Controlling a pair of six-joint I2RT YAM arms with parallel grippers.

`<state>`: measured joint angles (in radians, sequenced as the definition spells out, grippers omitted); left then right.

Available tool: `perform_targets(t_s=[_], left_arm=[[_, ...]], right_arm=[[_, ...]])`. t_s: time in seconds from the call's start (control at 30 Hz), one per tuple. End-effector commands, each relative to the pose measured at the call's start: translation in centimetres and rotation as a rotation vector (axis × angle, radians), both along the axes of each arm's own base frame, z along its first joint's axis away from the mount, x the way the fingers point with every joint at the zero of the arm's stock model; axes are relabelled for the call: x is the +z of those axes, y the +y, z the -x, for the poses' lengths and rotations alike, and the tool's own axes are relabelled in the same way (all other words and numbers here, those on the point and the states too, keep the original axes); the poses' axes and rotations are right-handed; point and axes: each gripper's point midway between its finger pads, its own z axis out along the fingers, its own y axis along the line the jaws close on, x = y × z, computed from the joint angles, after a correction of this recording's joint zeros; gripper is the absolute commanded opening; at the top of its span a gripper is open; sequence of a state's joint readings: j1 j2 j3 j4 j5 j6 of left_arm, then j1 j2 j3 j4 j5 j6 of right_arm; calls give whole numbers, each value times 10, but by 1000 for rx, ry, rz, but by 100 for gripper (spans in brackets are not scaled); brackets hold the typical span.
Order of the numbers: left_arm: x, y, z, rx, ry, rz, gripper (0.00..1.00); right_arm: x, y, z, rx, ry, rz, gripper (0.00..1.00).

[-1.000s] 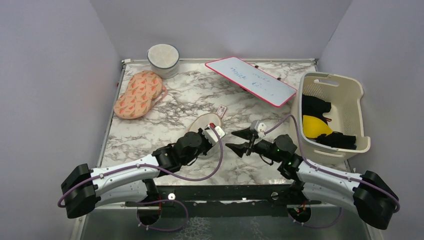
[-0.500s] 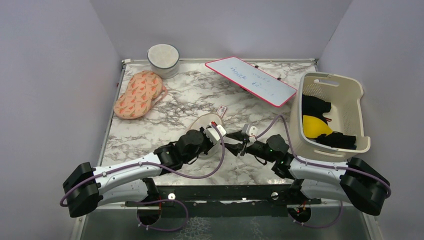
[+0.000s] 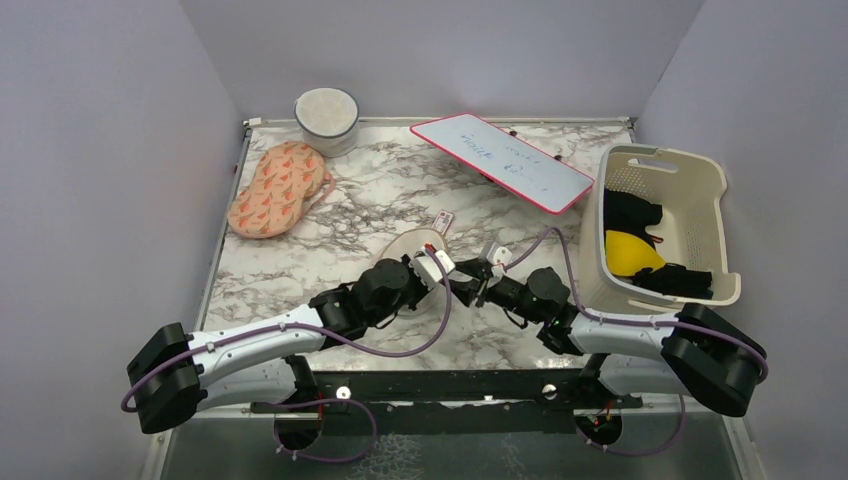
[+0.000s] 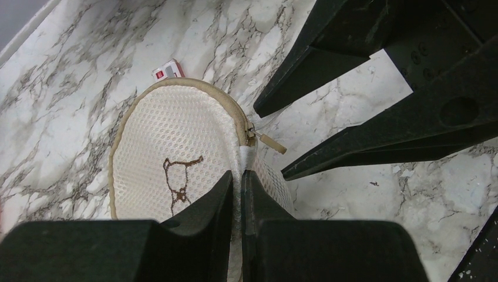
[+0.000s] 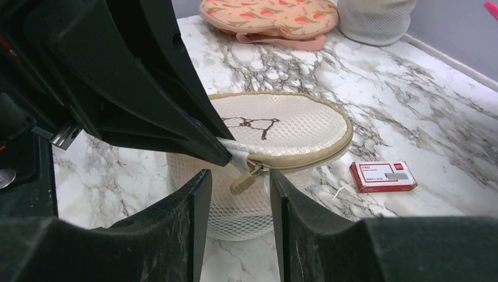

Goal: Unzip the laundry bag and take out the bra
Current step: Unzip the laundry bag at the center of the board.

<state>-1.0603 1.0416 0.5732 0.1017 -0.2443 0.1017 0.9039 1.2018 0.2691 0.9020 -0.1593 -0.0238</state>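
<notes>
The laundry bag (image 3: 408, 246) is a round cream mesh pouch with a dark spectacles-like mark, lying mid-table. It also shows in the left wrist view (image 4: 170, 147) and the right wrist view (image 5: 282, 120). My left gripper (image 3: 446, 271) (image 4: 239, 175) is shut on a fold of the bag's fabric beside the zip's end. My right gripper (image 3: 470, 285) (image 5: 237, 176) is open, with the tan zip pull (image 5: 242, 183) (image 4: 271, 143) hanging between its fingers, untouched. The zip looks closed. The bra is hidden.
A small red-and-white box (image 3: 444, 221) (image 5: 383, 176) lies just beyond the bag. A peach patterned pouch (image 3: 278, 187) and a white mesh tub (image 3: 326, 120) sit far left. A whiteboard (image 3: 500, 160) lies at the back. A cream basket (image 3: 660, 155) holds yellow and black clothes at the right.
My right gripper has moved left to the bag, and its open fingers now straddle the zip pull. My left gripper has kept its hold on the bag.
</notes>
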Motion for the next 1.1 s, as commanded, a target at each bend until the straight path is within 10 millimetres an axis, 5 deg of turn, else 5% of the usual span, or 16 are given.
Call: perform_targets(t_s=[0.0,1.07], left_arm=[[13,-10,0,-22,7,45,0],[11,-14,2,-34,19,43,0]], right_arm=[[23,5,-8,-31,-31,-71,39],[-4,3,-15,-80,55,-55,31]])
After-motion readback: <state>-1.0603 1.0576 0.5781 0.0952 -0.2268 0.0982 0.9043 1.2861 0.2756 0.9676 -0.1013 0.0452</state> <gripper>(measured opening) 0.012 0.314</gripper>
